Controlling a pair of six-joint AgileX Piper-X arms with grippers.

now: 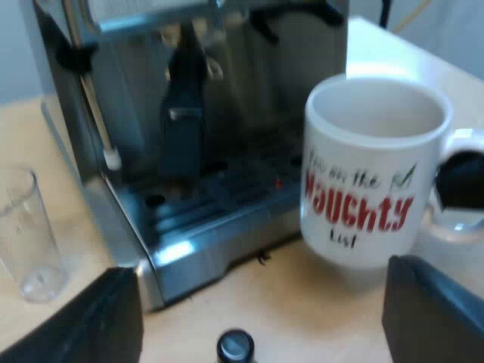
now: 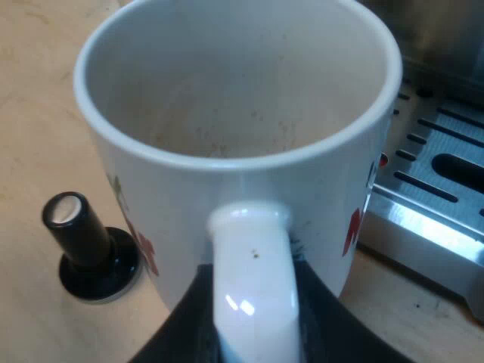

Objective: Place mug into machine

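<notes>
The mug is waiting upright just beside the espresso machine, close to the edge of its drip tray but not yet on it, so most of the placing is left to do. The right gripper is clamping its fingers on the mug's handle. I cannot tell whether the mug is resting on the tabletop or hanging just above it. The left gripper is hovering with its fingers wide apart, holding nothing. The left wrist view is taking in the machine's front, a measuring glass near it and the mug's red lettering. The right wrist view is showing the mug's empty inside and a tamper with a black knob standing just beside the mug.
</notes>
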